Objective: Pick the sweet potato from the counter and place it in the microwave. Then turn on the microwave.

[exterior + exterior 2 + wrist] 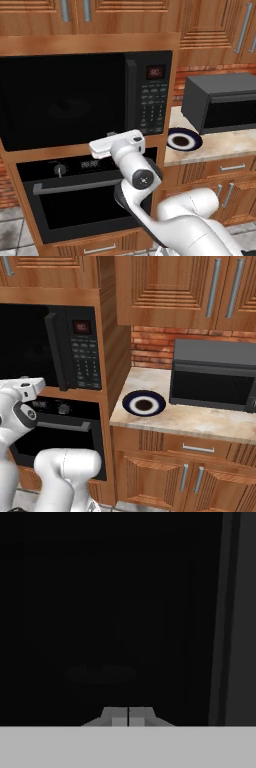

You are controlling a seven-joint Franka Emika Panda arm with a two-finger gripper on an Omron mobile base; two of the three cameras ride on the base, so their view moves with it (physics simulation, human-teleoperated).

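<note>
The microwave [65, 100] is built into the wooden cabinet, its wide dark door closed and its red display [155, 72] lit above the keypad [152, 107]. My gripper [128, 716] is shut with nothing between its fingertips and points straight at the dark door glass, close to its lower edge. In the base views the white hand [117, 144] [24, 387] sits just in front of the door's bottom edge, left of the keypad. A faint oval shows behind the glass [100, 674]. The sweet potato is hidden. The counter [200, 418] lies to the right.
A black oven [75, 200] with a bar handle and knob sits under the microwave. On the counter stand a blue-rimmed plate [144, 403] with a dark centre and a dark grey box appliance [215, 376]. Wooden cabinets hang above, drawers below.
</note>
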